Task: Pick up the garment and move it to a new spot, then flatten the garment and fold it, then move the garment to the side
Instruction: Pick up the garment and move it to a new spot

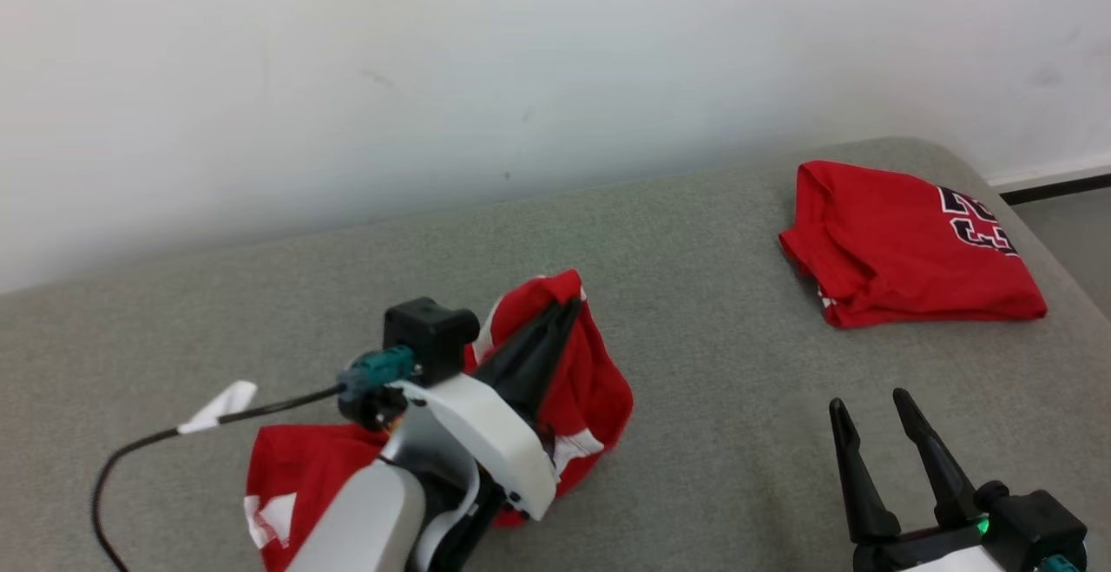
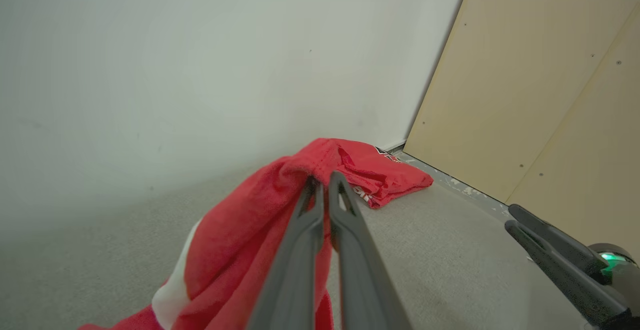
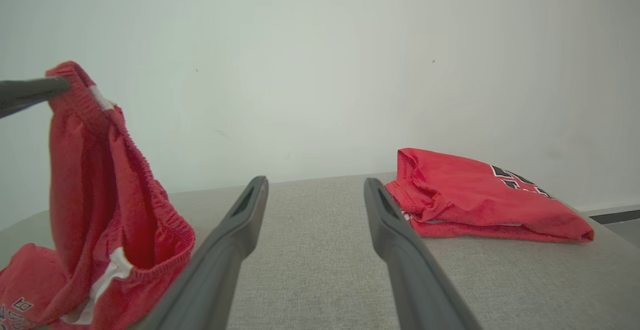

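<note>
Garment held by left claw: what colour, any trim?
The garment is red with white trim; best in the right wrist view.

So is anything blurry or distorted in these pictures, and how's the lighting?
Head view: soft, even light, faint shadows on the grey surface. Left wrist view: wide lens makes the left gripper loom, softer near the bottom edge. Right wrist view: the folded shirt looks sharp; no glare.

light was soft, even and bright; the garment point(image 1: 590, 381) cast only a faint shadow. the white wall point(image 1: 347, 77) looked slightly washed out. both wrist views curved at their edges.
</note>
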Tool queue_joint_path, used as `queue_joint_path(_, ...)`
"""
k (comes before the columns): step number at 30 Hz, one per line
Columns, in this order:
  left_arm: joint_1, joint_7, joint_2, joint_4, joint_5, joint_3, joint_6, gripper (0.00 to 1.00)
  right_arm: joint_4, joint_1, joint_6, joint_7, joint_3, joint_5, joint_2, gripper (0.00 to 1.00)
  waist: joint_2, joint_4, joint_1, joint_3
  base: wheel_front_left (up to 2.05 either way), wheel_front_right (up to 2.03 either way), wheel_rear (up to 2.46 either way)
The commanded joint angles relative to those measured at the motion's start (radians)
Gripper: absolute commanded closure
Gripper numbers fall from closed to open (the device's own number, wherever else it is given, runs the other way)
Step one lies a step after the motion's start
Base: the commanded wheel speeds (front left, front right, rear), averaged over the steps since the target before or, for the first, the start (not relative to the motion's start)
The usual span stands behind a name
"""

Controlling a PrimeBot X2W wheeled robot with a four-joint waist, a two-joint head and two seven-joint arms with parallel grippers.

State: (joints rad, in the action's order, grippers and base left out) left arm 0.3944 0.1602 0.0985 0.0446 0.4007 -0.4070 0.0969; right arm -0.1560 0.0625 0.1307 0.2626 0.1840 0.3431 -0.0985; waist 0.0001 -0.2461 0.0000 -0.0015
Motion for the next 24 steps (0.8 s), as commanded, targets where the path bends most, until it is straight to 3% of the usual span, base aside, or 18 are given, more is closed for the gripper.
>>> queue_joint_path(1, -0.008, -0.022, -0.011, 0.052, 0.011, -0.016, 0.005, 1.0, 0.004, 0.018, 0.0, 0.002, 0.0, 0.002, -0.006, 0.0, -0.0001, -0.032, 0.0, 0.026, 0.0, 0.0, 0.0)
queue_joint_path(8, 0.054, -0.112, -0.041, 0.347, 0.007, -0.148, 0.018, 1.0, -0.003, 0.038, 0.0, 0.002, 0.007, 0.003, -0.002, 0.0, -0.0001, -0.089, 0.0, 0.073, 0.0, 0.0, 0.0)
queue_joint_path(13, 0.102, -0.163, -0.046, 0.481, 0.049, -0.251, 0.025, 1.0, -0.011, 0.039, 0.0, 0.002, 0.008, 0.003, 0.001, 0.0, -0.0001, -0.1, 0.0, 0.086, 0.0, 0.0, 0.0)
queue_joint_path(17, 0.133, -0.208, -0.045, 0.521, 0.119, -0.332, 0.028, 0.58, -0.02, 0.034, 0.0, 0.002, 0.008, 0.0, 0.002, 0.0, -0.0001, -0.085, 0.0, 0.086, 0.0, 0.0, 0.0)
queue_joint_path(18, 0.14, -0.216, -0.045, 0.531, 0.133, -0.347, 0.028, 0.18, -0.022, 0.035, 0.0, 0.002, 0.007, -0.002, 0.003, 0.0, -0.0001, -0.078, 0.0, 0.085, 0.0, 0.0, 0.0)
queue_joint_path(19, 0.148, -0.223, -0.045, 0.537, 0.151, -0.365, 0.029, 0.0, -0.023, 0.036, 0.0, 0.002, 0.004, -0.004, 0.002, 0.0, -0.0001, -0.071, 0.0, 0.083, 0.0, 0.0, 0.0)
queue_joint_path(24, 0.182, -0.266, -0.046, 0.548, 0.181, -0.425, 0.027, 0.0, -0.029, 0.031, 0.0, 0.002, -0.003, -0.004, -0.006, 0.0, -0.0001, -0.024, 0.0, 0.063, 0.0, 0.0, 0.0)
